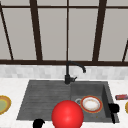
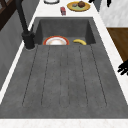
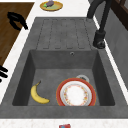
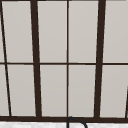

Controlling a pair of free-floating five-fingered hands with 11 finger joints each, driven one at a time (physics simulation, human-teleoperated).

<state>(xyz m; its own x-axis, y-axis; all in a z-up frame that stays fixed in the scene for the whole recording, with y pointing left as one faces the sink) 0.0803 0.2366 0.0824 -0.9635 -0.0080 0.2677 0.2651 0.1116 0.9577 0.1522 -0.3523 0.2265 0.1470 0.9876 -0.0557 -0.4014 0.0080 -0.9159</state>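
Observation:
My left hand [image 1: 38, 123] hangs low at the sink's front edge, ahead of the drainboard. It shows over the counter's front edge in the left side view [image 2: 123, 68] and over the floor in the right side view [image 3: 17, 20], fingers relaxed and holding nothing. My right hand [image 1: 113, 108] hovers by the basin's right front corner, open and empty, with its fingers at the picture's edge [image 3: 2, 72]. In the basin lie a red-rimmed white plate [image 1: 91, 104] [image 3: 75, 94] and a banana [image 3: 38, 95] [image 2: 80, 41]. A red ball [image 1: 67, 115] shows between the hands.
The black faucet [image 1: 67, 75] stands behind the dark sink [image 1: 45, 97]. A yellow plate with food [image 1: 2, 105] [image 3: 51, 5] sits on the left counter. On the right counter are another plate with food [image 2: 78, 6] and a small red item [image 1: 121, 97]. A window is behind.

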